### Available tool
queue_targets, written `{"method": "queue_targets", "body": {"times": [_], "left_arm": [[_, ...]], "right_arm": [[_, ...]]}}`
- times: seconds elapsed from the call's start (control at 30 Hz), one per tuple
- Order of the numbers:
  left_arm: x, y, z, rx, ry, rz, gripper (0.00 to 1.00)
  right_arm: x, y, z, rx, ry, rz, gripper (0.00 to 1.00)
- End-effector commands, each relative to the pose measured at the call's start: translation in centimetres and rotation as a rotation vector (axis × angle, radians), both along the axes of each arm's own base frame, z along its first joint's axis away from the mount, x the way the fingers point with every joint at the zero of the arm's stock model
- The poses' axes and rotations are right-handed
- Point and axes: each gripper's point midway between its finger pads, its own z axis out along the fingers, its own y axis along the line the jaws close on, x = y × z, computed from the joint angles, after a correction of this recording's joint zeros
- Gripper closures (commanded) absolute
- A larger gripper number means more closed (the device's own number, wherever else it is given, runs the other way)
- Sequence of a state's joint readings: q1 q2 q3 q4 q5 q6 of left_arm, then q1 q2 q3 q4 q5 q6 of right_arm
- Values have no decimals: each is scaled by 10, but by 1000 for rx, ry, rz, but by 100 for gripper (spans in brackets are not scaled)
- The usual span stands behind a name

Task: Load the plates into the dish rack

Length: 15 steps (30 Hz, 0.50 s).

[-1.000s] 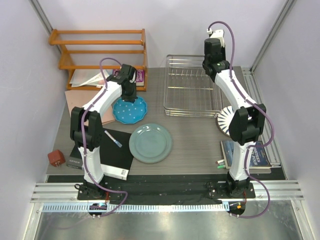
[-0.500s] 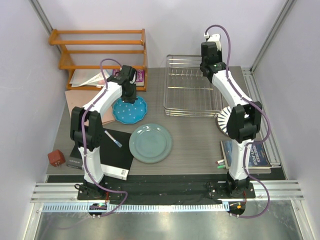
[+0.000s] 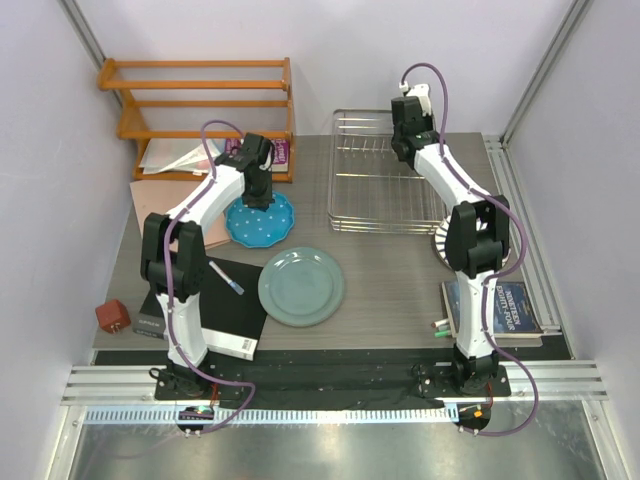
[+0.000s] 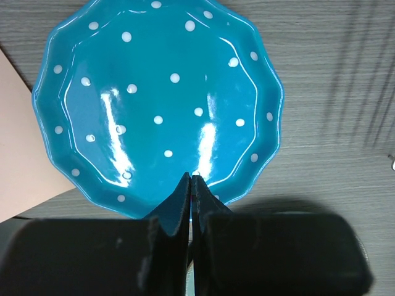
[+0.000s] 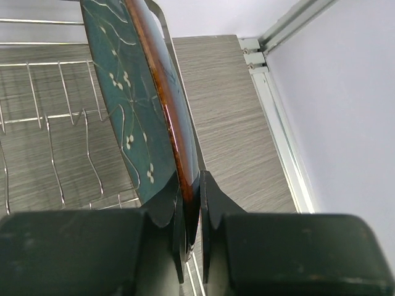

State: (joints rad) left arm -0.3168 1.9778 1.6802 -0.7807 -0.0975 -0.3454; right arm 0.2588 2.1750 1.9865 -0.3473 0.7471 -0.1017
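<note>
We hold the teal plate [image 5: 117, 80], likely slick and breakable, by its rim in the right pincer [image 5: 192, 185] over the dish rack [image 3: 375, 190], the left pincer [image 4: 191, 180] closed above the blue plate [image 4: 154, 92].

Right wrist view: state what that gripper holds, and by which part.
The right gripper holds the dark teal plate, pinched at its brown rim, the plate standing on edge above the dish rack.

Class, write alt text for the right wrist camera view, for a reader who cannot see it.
The right gripper pinches the brown rim of a dark glossy teal round plate, held on edge, with the silver wire dish rack and its upright tines behind it. A grey wood-grain table and a pale wall lie to the right.
</note>
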Motion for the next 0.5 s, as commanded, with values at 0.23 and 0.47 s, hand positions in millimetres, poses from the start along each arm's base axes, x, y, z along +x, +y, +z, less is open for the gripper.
{"method": "queue_targets", "body": {"times": [0.23, 0.47], "left_arm": [[13, -5, 3, -1, 0, 30, 100], [8, 0, 9, 42, 7, -48, 52]], "right_arm": [[-18, -6, 43, 125, -158, -98, 64], [-19, -3, 74, 131, -196, -53, 53]]}}
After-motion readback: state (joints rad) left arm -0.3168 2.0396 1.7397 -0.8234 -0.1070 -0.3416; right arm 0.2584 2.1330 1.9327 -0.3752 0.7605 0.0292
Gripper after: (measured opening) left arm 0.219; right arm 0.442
